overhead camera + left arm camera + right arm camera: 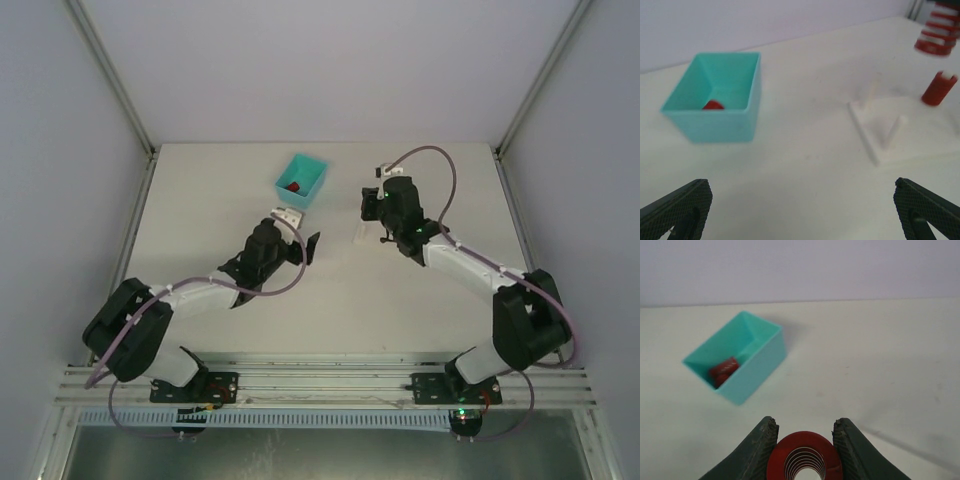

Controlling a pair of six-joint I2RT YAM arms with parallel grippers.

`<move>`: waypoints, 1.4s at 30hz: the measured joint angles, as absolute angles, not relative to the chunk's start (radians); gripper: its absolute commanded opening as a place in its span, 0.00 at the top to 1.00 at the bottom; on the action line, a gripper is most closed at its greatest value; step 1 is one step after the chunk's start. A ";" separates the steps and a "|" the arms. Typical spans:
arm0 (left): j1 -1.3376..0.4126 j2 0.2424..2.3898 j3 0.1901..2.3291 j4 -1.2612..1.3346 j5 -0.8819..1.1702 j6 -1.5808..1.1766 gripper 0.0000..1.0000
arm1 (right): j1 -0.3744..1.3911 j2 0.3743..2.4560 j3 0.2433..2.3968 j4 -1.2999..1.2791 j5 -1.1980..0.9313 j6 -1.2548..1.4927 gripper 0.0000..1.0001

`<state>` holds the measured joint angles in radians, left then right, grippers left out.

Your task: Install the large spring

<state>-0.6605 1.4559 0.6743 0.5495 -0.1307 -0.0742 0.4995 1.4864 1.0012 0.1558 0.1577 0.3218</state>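
The right gripper (805, 425) pinched the seemingly light, squashy large spring (805, 440) across its outer coils, while the left gripper (800, 202) gaped, holding nothing

I hold the large spring (805, 455) pinched between the two fingers of my right gripper (805, 424). It is red. End-on from that wrist it reads as a thick red ring with paler coils nested inside. From my left wrist it shows side-on as stacked red coils (939, 27), up off the table near the far right of the white peg base (875, 135). That base lies flat, its thin white pegs upright and blurred.
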 measured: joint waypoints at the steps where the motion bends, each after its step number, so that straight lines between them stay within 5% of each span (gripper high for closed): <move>1: -0.662 1.442 0.648 0.553 -0.146 -0.070 0.01 | 0.500 1.500 1.001 0.167 0.189 0.300 1.00; 15: -0.690 1.409 0.453 0.767 -0.080 0.039 0.01 | 0.460 1.760 1.063 0.258 0.320 0.197 1.00; 42: -0.690 1.390 0.439 0.811 -0.105 0.072 0.01 | 0.442 1.869 1.131 0.300 0.332 0.216 1.00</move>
<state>-0.6903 1.3899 0.4389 0.8108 -0.1055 0.0719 0.4416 1.8694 1.1313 0.3004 0.3321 0.2161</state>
